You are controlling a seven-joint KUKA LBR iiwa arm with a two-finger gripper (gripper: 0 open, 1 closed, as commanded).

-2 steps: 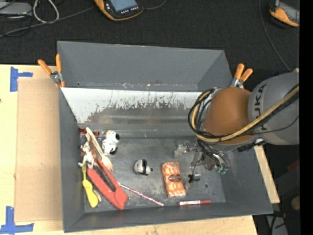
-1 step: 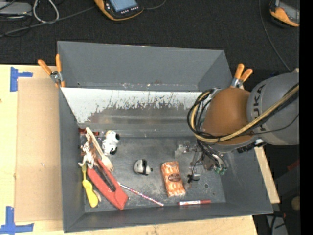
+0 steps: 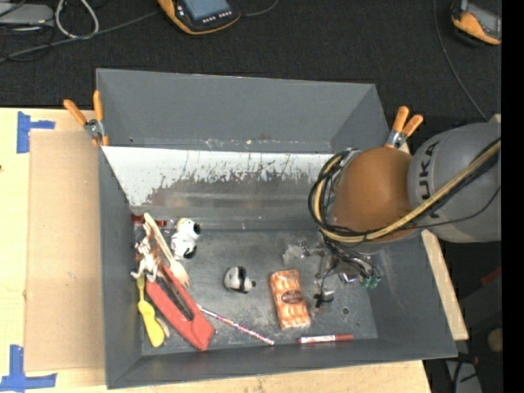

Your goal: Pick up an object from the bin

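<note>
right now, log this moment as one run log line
jaws: down in bin, right half, just right of orange-brown packet | grip: unclear | next nearest: short red-and-white marker-like stick

Black floor (image 3: 311,47) with loose cables (image 3: 75,13) at top left and an orange-edged handheld screen (image 3: 201,3) beside them

Arm (image 3: 458,188) from the right, gripper (image 3: 327,283) low
</note>
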